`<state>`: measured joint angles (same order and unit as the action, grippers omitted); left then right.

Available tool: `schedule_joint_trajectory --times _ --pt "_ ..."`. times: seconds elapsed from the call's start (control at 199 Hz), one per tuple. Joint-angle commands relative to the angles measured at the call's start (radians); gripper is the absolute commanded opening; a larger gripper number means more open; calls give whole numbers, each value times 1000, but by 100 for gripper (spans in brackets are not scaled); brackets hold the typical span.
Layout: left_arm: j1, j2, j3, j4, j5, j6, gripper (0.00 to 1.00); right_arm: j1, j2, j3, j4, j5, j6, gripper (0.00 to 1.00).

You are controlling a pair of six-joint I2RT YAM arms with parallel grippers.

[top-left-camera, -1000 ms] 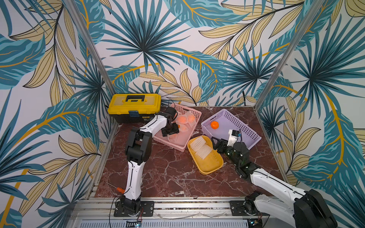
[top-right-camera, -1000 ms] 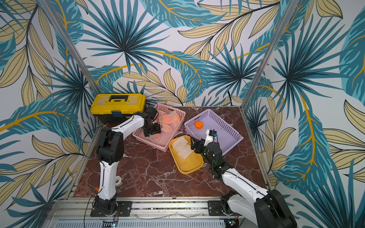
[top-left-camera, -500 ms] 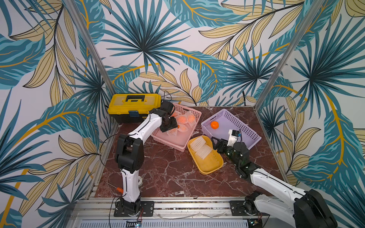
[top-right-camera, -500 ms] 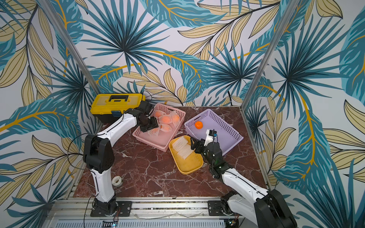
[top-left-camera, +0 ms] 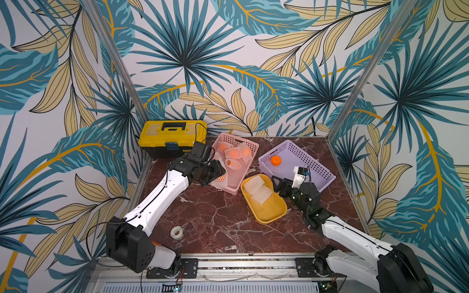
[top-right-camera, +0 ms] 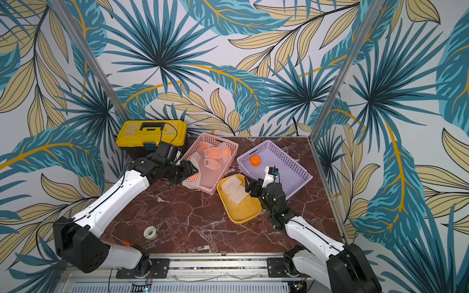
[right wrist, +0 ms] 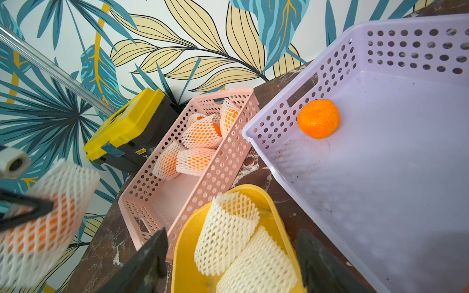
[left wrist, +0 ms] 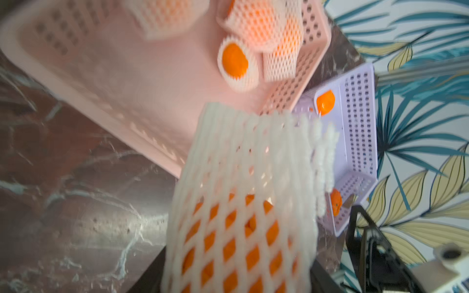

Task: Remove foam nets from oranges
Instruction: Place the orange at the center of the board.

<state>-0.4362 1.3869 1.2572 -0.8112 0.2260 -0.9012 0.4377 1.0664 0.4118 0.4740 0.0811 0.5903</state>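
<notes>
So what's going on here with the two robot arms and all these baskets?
The robot is taking oranges out of their foam nets. The left gripper is clamped on a netted orange at the near corner of the pink basket, where several more wrapped oranges lie. The right gripper is open above the yellow tray, which holds two empty foam nets. Two bare oranges sit in the purple basket.

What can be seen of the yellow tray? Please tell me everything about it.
The yellow tray is a shallow, oblong dish with rounded corners, seemingly smooth plastic. It lies flat on the marble table, between the pink basket and the purple basket. Two empty foam nets lie in its far half; its near half is bare. The open right gripper hangs above its rim.
</notes>
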Motion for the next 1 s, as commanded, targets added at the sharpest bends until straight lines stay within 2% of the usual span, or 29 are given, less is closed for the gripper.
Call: schedule_joint_trajectory --times 0.0,0.136,0.332,0.453,0.74,0.997 --pt "-66 -52 -155 32 76 -175 61 4 6 18 18 -3 -1 81" --pt "-142 -153 -358 151 87 -351 61 3 12 18 28 -15 -4 81" --pt "-192 -221 -478 180 -6 -472 63 4 24 19 40 -33 -1 81" --pt "-203 -204 -554 238 -4 -544 64 3 28 21 40 -41 -4 81" --pt "-210 -124 -570 245 -52 -593 67 3 41 23 52 -57 -3 81" --pt "-219 -54 -523 245 -49 -588 84 3 43 24 57 -63 -4 81"
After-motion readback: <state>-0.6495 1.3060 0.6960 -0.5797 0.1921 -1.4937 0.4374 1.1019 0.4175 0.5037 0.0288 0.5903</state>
